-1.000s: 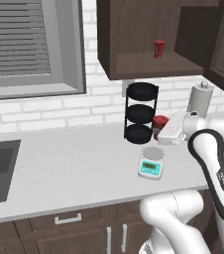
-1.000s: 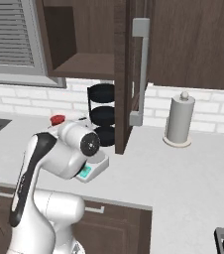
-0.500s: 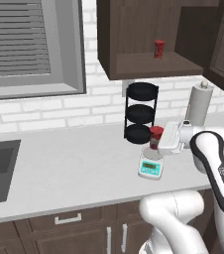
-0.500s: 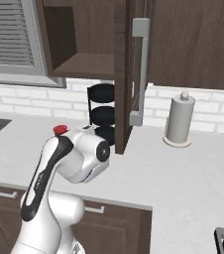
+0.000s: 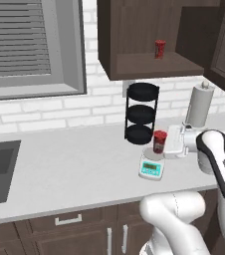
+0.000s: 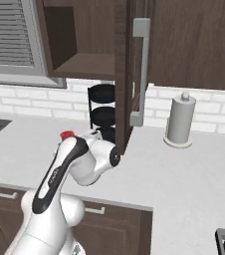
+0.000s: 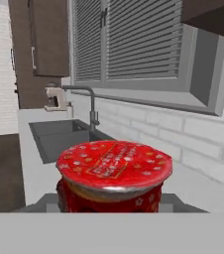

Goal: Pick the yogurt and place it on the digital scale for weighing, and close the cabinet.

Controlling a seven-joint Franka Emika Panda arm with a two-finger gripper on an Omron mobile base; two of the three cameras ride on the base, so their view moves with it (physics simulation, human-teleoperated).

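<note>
Arm rises from the base, elbow bent sharply, forearm folded back low over the counter, with the hand lying roughly level and pointing sideways toward the window wall. Gripper [image 5: 162, 144] sits at the end of the white hand, fingers closed on the yogurt [image 5: 160, 141], which stands upright between them just above the digital scale [image 5: 152, 166]. In the hand view the yogurt's red lid [image 7: 115, 163] sits close in front of the camera, fingertips showing on either side of it.
</note>
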